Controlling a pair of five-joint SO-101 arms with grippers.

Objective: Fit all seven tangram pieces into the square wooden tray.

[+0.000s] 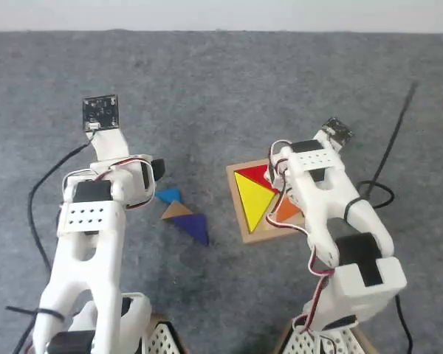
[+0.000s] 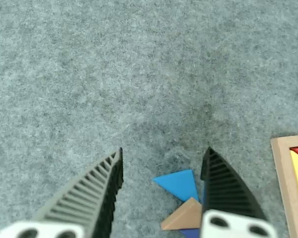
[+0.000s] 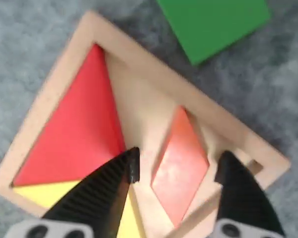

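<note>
Three of seven pieces lie in the tray (image 1: 235,199): a glossy red triangle (image 3: 74,129), a yellow triangle (image 1: 255,198) and an orange rhomboid (image 3: 181,171). My right end effector (image 3: 180,152) hangs over the rhomboid, ribbed black fingers (image 3: 99,193) spread either side, pinching nothing. I judge seating that piece is the step in hand; next it wants nudging flush against the red triangle's edge. A green square (image 3: 213,22) lies just outside the tray. My left end effector (image 2: 164,150), also spread and empty, hovers over the grey felt worktop (image 1: 207,88) near a clustered blue triangle (image 2: 179,183), tan triangle (image 2: 186,217) and navy triangle (image 1: 193,227), all flat and sharp-cornered.
</note>
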